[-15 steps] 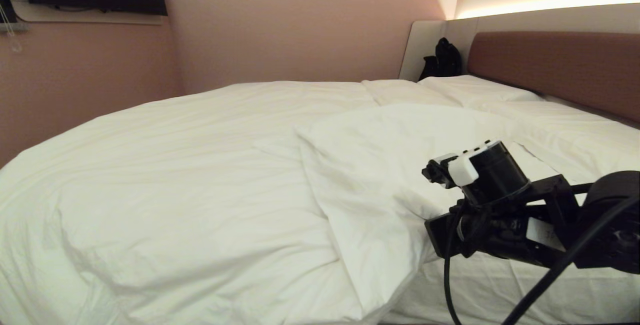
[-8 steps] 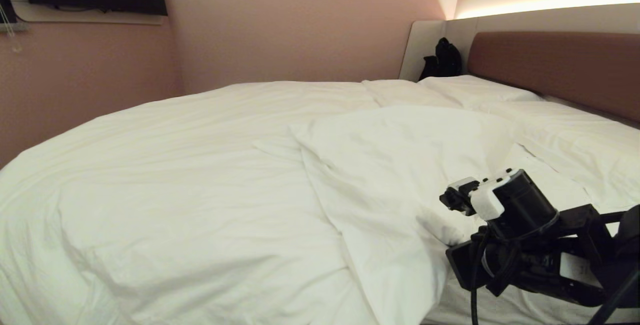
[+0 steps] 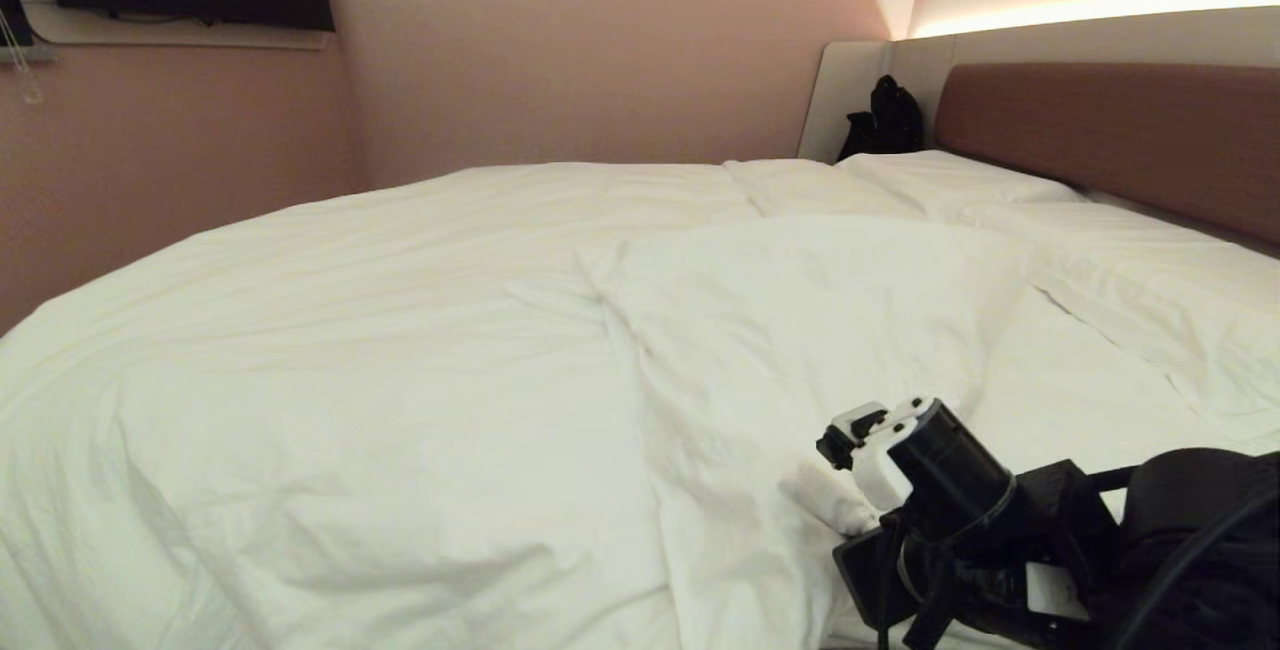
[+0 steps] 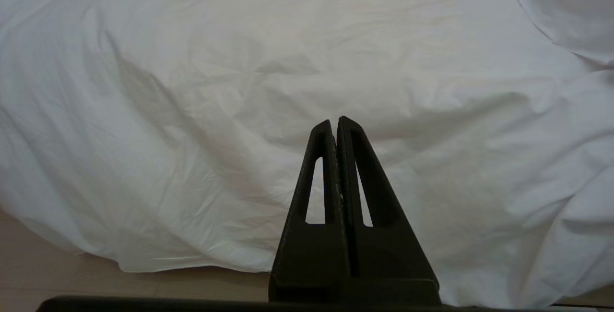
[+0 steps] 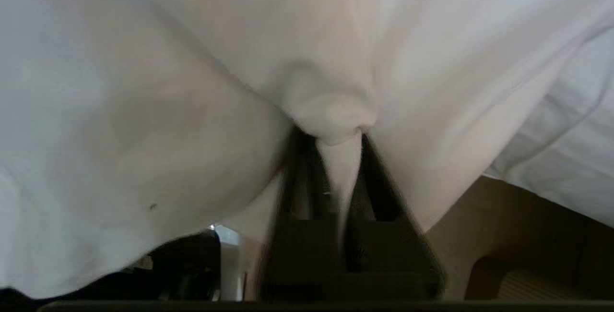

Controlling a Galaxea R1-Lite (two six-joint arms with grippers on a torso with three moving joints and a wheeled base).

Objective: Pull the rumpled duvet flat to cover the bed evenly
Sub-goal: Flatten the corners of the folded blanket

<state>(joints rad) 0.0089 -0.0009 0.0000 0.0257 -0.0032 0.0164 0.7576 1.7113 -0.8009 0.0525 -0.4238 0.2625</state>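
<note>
Right tool clamped on the duvet's folded-back edge

Your right tool [image 5: 341,158] pinches a fold of the duvet [image 3: 400,350] at the bed's [image 3: 1090,390] near right, ready to draw it flat; your left tool [image 4: 336,127], pressed together and empty, hangs parked near left.

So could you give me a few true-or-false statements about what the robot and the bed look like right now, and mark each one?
1. The right gripper has a fold of the duvet pinched between its fingers. True.
2. The left gripper also holds the duvet. False: its fingers are shut on nothing, apart from the cloth.
3. The duvet lies flat over the whole bed. False: a fold is bunched near the right gripper, and bare sheet shows beside it.
4. Pillows lie by the brown headboard. True.
5. A person is helping at the bedside. False: nobody is in view.
</note>
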